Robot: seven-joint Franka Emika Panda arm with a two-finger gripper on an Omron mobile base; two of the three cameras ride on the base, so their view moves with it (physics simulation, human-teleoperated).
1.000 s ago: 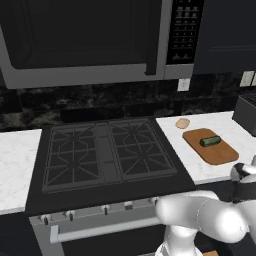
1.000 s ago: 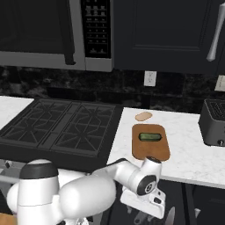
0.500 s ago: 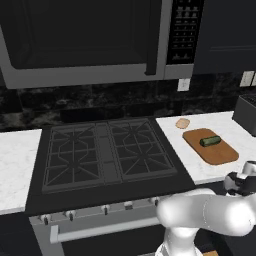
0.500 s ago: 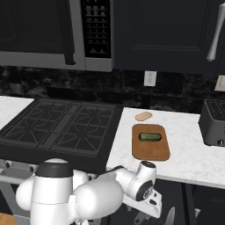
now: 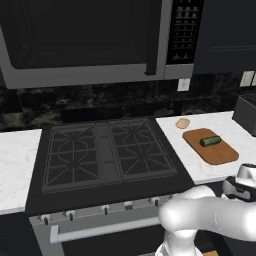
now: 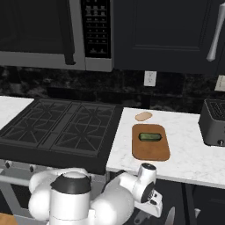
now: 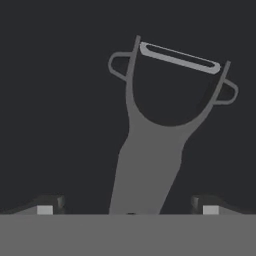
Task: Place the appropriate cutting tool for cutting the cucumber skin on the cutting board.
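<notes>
Below, the claw stands wide open over a grey Y-shaped peeler, whose handle runs down between the two fingertips on a dark surface. Up on the white worktop, the cucumber lies on the cutting board toward its back edge, with a small tan round item just behind the board near the wall.

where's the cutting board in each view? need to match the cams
Left base view: cutting board at right, on the white counter right of the stove, cucumber lying on it.
Right base view: centre-right, same counter, cucumber on its far half.
Hand view: not in it.
Shared landmark: small tan round item just behind the board's far left corner.
</notes>
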